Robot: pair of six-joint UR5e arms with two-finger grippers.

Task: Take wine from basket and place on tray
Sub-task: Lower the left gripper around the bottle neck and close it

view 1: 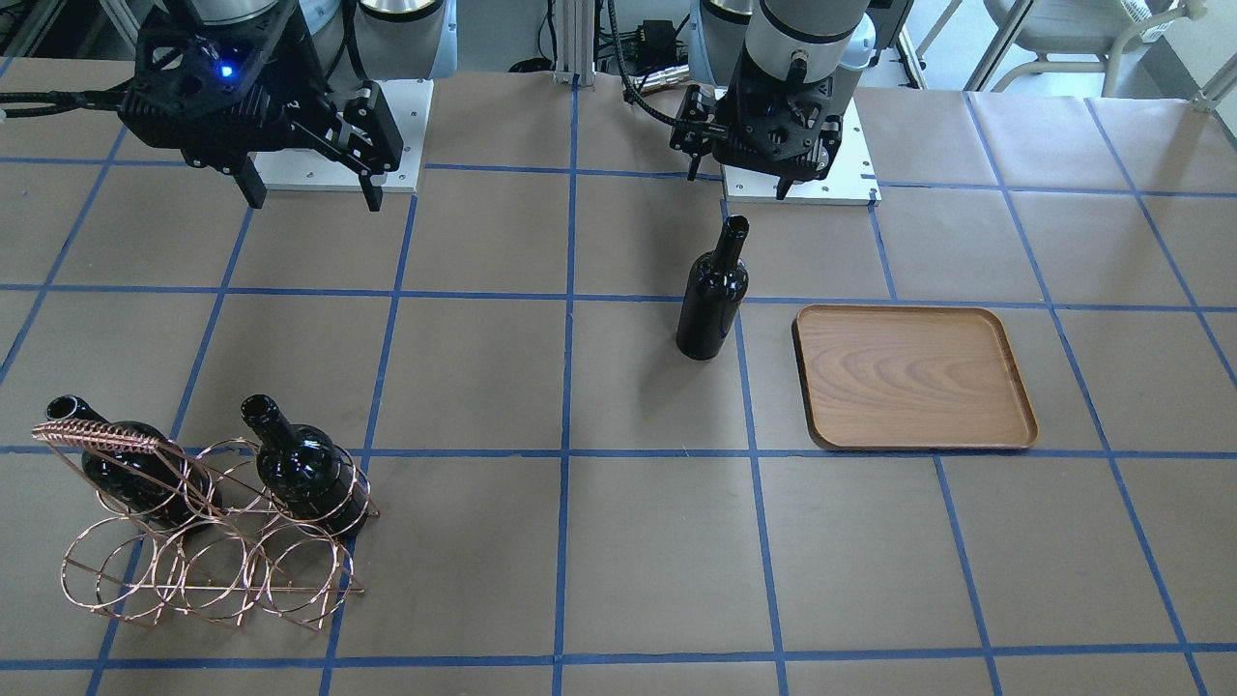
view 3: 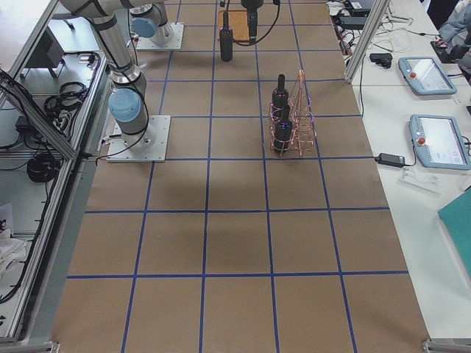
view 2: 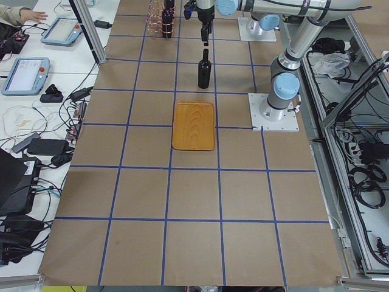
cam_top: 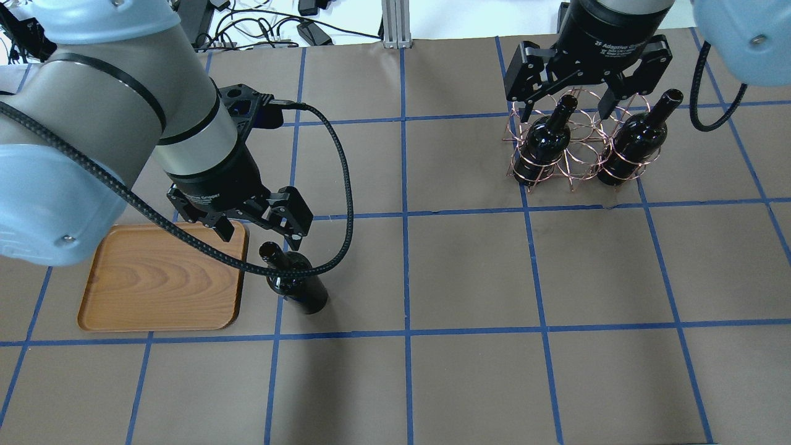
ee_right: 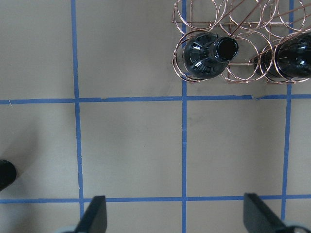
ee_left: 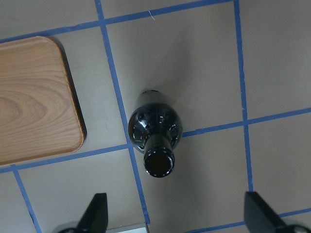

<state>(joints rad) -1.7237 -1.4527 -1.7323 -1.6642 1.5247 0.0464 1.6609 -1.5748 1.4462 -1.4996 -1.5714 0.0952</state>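
Brown paper-covered table gridded in blue tape: one wooden tray, one copper wire basket holding two bottles, and a third wine upright just beside the tray. Both arms point down, fingers spread wide, gripping nothing: left gripper above that wine, right gripper raised near the basket.

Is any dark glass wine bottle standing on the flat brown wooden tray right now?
No, the lone dark bottle stands upright on the table just beside the tray.
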